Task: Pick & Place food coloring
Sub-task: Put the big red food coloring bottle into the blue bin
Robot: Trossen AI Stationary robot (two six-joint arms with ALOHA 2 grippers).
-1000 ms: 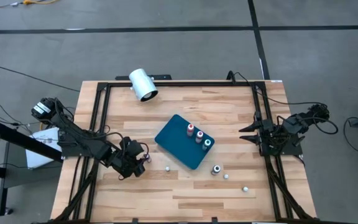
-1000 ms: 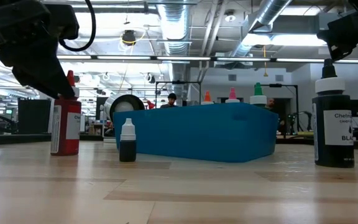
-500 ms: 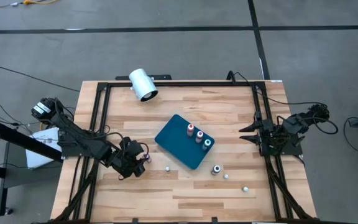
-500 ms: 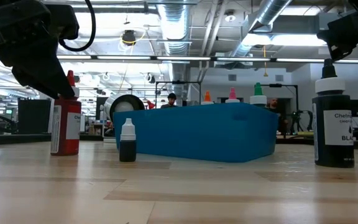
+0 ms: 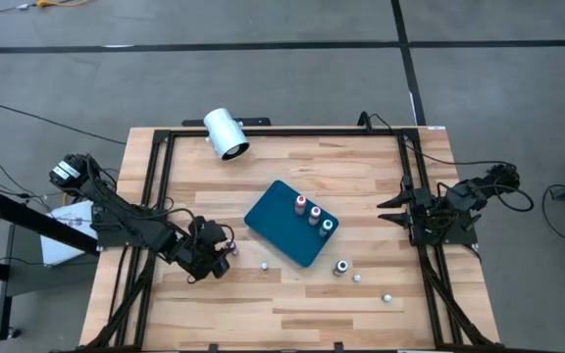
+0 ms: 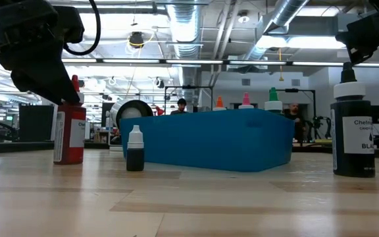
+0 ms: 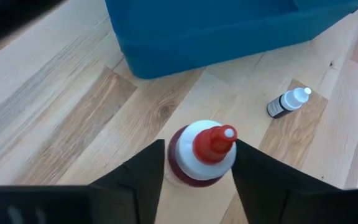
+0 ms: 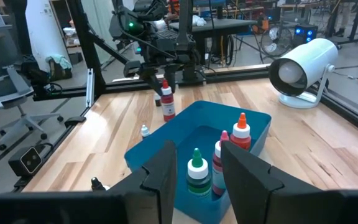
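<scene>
A red food coloring bottle (image 7: 204,155) with a red tip stands upright on the wood table near the left side (image 5: 231,249), (image 6: 70,131). My left gripper (image 7: 197,165) is shut on it. A teal tray (image 5: 281,230) in the middle holds three bottles (image 5: 314,215). On the table stand a tiny white-capped bottle (image 5: 264,265), (image 7: 288,102), a black bottle (image 5: 341,267), (image 6: 354,131) and two more tiny ones (image 5: 357,278), (image 5: 386,296). My right gripper (image 5: 385,211), (image 8: 197,168) waits open at the right edge. My left gripper pinches the red bottle's upper body, just under the white shoulder (image 7: 174,158), between its two fingers, one on each side. The fingers slant down at it from the table's near left. The bottle stands upright with its base on the table.
A big white cylinder (image 5: 227,133) lies at the table's far edge. A black frame (image 5: 155,176) runs along the table's left, far and right sides. Bare wood lies between the red bottle and the tray and along the near edge.
</scene>
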